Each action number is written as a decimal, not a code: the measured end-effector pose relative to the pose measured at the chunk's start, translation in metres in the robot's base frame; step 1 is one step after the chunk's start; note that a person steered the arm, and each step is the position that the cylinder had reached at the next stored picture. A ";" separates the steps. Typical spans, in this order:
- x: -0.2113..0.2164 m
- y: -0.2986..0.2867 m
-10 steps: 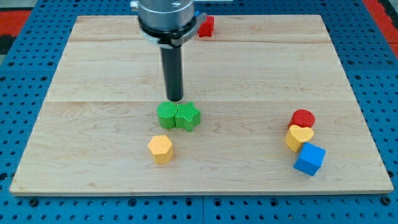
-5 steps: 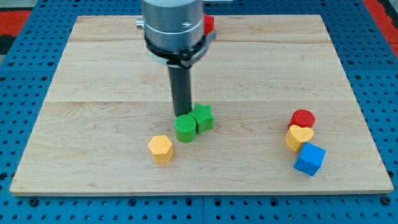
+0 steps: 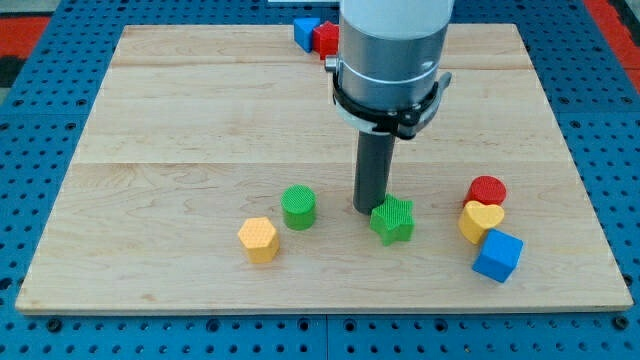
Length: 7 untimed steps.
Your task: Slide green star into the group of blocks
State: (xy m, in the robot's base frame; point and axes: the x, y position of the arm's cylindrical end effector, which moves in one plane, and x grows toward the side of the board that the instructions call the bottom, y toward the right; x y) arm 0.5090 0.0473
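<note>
Rod's tip (image 3: pixel 371 208), no jaws, holds nothing, touching green star (image 3: pixel 393 219) upper-left edge.

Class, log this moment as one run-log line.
my tip: touching green star, its left | group: red cylinder, yellow heart, blue cube | star: apart

my tip (image 3: pixel 372 208) touching green star (image 3: pixel 393 220) on its upper-left; green cylinder (image 3: pixel 298 207) left behind, red cylinder (image 3: pixel 487 190) group right.

You're looking at a robotics lab bench — a pale wooden surface (image 3: pixel 170 120) sits on a blue perforated mounting plate (image 3: pixel 40 130), red matting (image 3: pixel 30 25) shows at the corners — test-rig fittings.
</note>
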 end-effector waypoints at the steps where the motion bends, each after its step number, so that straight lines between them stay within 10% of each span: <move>1: 0.015 0.010; 7: 0.044 0.046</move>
State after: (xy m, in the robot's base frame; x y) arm 0.5534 0.0930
